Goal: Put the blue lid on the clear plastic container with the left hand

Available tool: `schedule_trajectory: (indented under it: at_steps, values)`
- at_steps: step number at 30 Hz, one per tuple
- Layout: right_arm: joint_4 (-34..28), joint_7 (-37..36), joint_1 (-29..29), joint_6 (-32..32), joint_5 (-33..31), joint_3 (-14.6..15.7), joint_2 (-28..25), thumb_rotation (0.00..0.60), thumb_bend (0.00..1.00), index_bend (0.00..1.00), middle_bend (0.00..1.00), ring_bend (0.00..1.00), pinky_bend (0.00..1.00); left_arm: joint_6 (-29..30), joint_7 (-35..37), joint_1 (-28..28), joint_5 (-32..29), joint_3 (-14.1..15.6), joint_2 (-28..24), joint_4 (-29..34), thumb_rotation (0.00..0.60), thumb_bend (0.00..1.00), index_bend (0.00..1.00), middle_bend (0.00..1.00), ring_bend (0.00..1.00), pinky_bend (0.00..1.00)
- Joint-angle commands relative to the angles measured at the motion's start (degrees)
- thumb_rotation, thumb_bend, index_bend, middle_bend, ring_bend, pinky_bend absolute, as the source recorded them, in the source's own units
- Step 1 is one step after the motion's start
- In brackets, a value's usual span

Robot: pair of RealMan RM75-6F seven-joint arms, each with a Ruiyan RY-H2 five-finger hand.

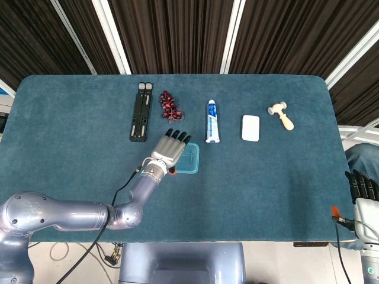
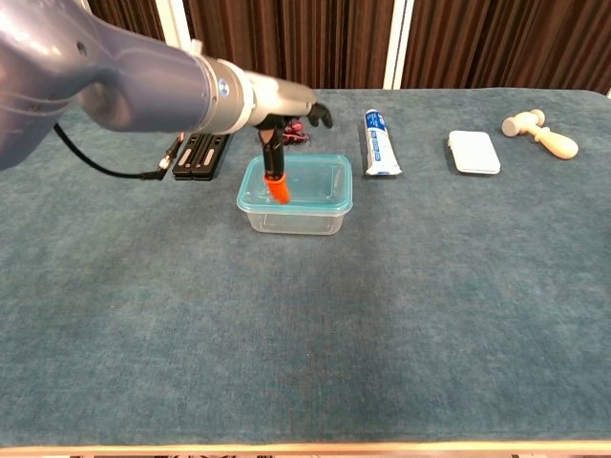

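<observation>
We count 1 clear plastic container (image 2: pixel 296 212) near the table's middle, 1 blue lid (image 2: pixel 304 184) seated on it. The left hand (image 1: pixel 170 149) hovers over its left edge, fingers spread, holding nothing. The right hand (image 1: pixel 362 186) is held up near the table's corner; we cannot tell its fingers' state.
</observation>
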State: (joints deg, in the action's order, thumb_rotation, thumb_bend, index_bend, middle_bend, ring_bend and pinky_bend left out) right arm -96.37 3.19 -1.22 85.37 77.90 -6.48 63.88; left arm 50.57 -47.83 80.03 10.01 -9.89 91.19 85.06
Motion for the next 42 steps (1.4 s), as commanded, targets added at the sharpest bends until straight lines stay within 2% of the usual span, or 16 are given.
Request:
schedule_trajectory:
  at_steps: [1, 5, 7, 10, 17, 21, 31, 38, 42]
  values:
    - [0.1, -0.3, 0.0, 0.2, 0.1, -0.2, 0.2, 0.600, 0.36, 0.00, 0.00, 0.00, 0.00, -0.4, 0.3, 0.6, 2.5, -0.7, -0.3, -0.7, 0.600, 0.10, 0.03, 0.07, 0.00, 0.00]
    - [0.1, -0.3, 0.1, 0.2, -0.4, -0.3, 0.2, 0.600, 0.36, 0.00, 0.00, 0.00, 0.00, -2.9, 1.1, 1.1, 4.6, -1.3, 0.0, -2.8, 0.600, 0.19, 0.10, 0.16, 0.00, 0.00]
    - [0.1, -0.3, 0.1, 0.2, -0.6, -0.4, 0.2, 0.600, 0.36, 0.00, 0.00, 0.00, 0.00, -4.8, 2.9, 1.0, 6.0, -2.0, 0.6, -4.7, 0.600, 0.27, 0.17, 0.23, 0.00, 0.00]
    - [0.0, -0.3, 0.1, 0.2, -0.6, -0.4, 0.2, 0.600, 0.36, 0.00, 0.00, 0.00, 0.00, -6.4, 6.0, 0.5, 9.1, -2.9, 2.2, -7.6, 0.600, 0.32, 0.28, 0.30, 0.00, 0.00]
    - [-0.1, -0.4, 0.2, 0.2, -0.8, -0.5, 0.2, 0.600, 0.36, 0.00, 0.00, 0.00, 0.00, -6.6, 10.3, -0.7, 15.3, -2.9, 5.5, -12.3, 0.600, 0.41, 0.48, 0.38, 0.00, 0.00]
    - [-0.2, -0.4, 0.2, 0.2, -0.8, -0.5, 0.1, 0.600, 0.36, 0.00, 0.00, 0.00, 0.00, -6.5, 11.7, -1.2, 16.9, -2.9, 6.9, -14.2, 0.600, 0.47, 0.52, 0.43, 0.01, 0.00]
    - [-0.4, -0.7, 0.3, 0.1, -1.1, -0.5, 0.0, 0.600, 0.36, 0.00, 0.00, 0.00, 0.00, -6.3, 11.7, -1.0, 15.4, -3.3, 9.5, -16.9, 0.600, 0.51, 0.59, 0.52, 0.08, 0.01]
    - [-0.5, -0.8, 0.2, -0.2, -1.3, -0.5, -0.1, 0.600, 0.36, 0.00, 0.00, 0.00, 0.00, -6.4, 12.1, -1.1, 16.3, -3.7, 11.4, -20.0, 0.600, 0.53, 0.59, 0.54, 0.10, 0.01]
    - [-0.6, -0.7, 0.2, -0.3, -1.4, -0.5, -0.1, 0.600, 0.36, 0.00, 0.00, 0.00, 0.00, -5.8, 10.8, -1.0, 17.6, -2.9, 12.5, -22.5, 0.600, 0.55, 0.59, 0.56, 0.13, 0.01]
